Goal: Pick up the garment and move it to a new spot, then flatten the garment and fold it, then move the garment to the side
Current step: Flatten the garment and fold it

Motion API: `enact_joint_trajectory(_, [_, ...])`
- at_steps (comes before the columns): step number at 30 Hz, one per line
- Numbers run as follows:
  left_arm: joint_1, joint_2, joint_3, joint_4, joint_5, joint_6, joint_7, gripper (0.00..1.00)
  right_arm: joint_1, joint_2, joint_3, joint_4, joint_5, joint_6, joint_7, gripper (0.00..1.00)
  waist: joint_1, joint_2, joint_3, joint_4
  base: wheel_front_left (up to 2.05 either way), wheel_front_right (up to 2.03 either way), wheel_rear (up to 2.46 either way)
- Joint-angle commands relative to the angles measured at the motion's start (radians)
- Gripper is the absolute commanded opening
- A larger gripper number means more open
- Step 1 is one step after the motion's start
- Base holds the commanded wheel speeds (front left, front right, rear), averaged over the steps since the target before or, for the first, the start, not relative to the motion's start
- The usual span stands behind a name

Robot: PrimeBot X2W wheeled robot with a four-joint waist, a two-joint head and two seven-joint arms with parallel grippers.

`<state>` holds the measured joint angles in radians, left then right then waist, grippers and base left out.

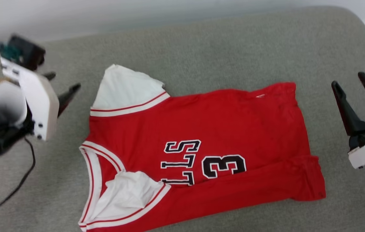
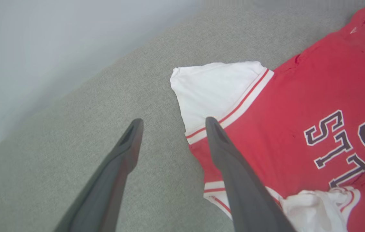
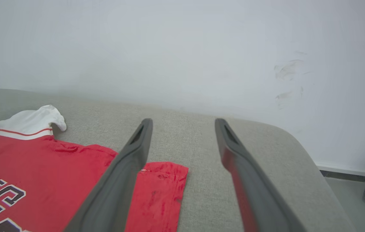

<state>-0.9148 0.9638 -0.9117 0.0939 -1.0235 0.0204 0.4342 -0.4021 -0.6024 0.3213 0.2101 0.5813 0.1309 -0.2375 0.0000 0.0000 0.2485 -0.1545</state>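
Garment (image 1: 201,135) is lying on the grey cushion (image 1: 234,48), collar end pointing to the robot's left and hem to its right. Its near long edge is sitting folded up over the front, covering the bottom of the black letters and reaching the 3. Far white sleeve is sticking out flat at the upper left; near white sleeve is lying crumpled on the red by the collar trim.

Left gripper (image 1: 65,82) is sitting off the collar end, near the far sleeve, fingers spread wide and gripping nothing. In the left wrist view one finger (image 2: 234,167) is crossing over the sleeve trim, and I can't tell whether it is touching the cloth.

Right gripper (image 1: 348,80) is sitting off the hem end, apart from the garment, fingers also spread wide and carrying nothing. In the right wrist view its fingers are pointing toward the pale wall (image 3: 182,48) behind the cushion.

A dark cable (image 1: 24,174) is trailing down from the left arm.
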Motion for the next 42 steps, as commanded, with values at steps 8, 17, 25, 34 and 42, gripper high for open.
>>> enact_joint_trajectory(8, [-0.230, -0.071, 0.011, 0.117, -0.003, -0.018, 0.206, 1.00, 0.145, 0.158, -0.191, -0.249, -0.172, 0.000, 0.035, 1.00, 0.0000, 0.0000, 0.187, -0.062, 0.00, 0.00, 0.00])
enact_joint_trajectory(17, [-0.435, -0.130, -0.021, 0.227, -0.018, 0.006, 0.512, 1.00, 0.127, 0.220, -0.193, -0.384, -0.232, 0.000, 0.090, 1.00, 0.0000, 0.0000, 0.341, -0.108, 0.00, 0.00, 0.00])
enact_joint_trajectory(25, [-0.465, -0.183, -0.089, 0.302, 0.020, -0.011, 0.605, 1.00, 0.088, 0.229, -0.165, -0.347, -0.227, 0.000, 0.076, 1.00, 0.0000, 0.0000, 0.390, -0.124, 0.00, 0.00, 0.00])
enact_joint_trajectory(34, [-0.433, -0.190, -0.109, 0.317, 0.021, -0.063, 0.573, 0.00, 0.039, 0.172, -0.175, -0.316, -0.232, 0.000, 0.092, 1.00, 0.0000, 0.0000, 0.336, -0.111, 0.00, 0.00, 0.00])
enact_joint_trajectory(42, [-0.397, -0.228, -0.110, 0.287, 0.018, -0.101, 0.473, 0.00, -0.129, -0.019, -0.077, -0.295, -0.128, 0.000, 0.404, 1.00, 0.0000, 0.0000, 0.234, -0.061, 0.00, 0.00, 0.00])
